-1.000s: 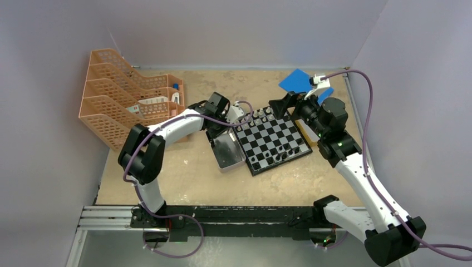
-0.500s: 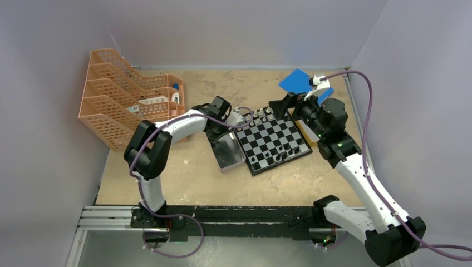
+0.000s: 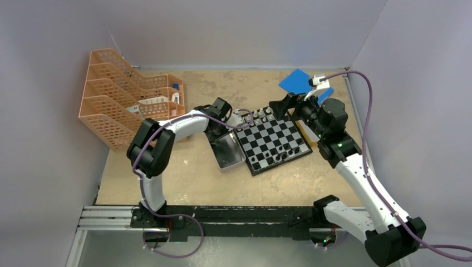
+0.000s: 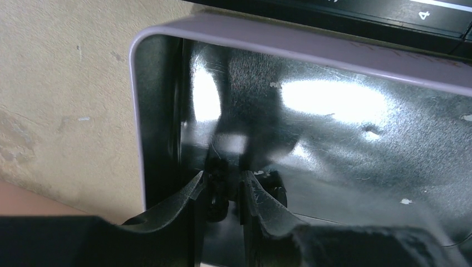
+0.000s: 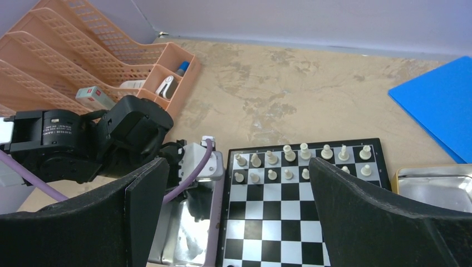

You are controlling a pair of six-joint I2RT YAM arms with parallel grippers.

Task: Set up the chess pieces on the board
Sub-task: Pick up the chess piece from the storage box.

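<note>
Left hand closing around a black piece inside the silver tin; only the left wrist view shows this. Right hand, fingers wide apart, hangs above the board on the counter, just beside the tin. Its own view shows white pieces in the two far rows.

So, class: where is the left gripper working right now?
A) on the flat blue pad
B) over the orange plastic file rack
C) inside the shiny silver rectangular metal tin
C: the left gripper sits inside the silver metal tin, closing around a small black chess piece.
</note>
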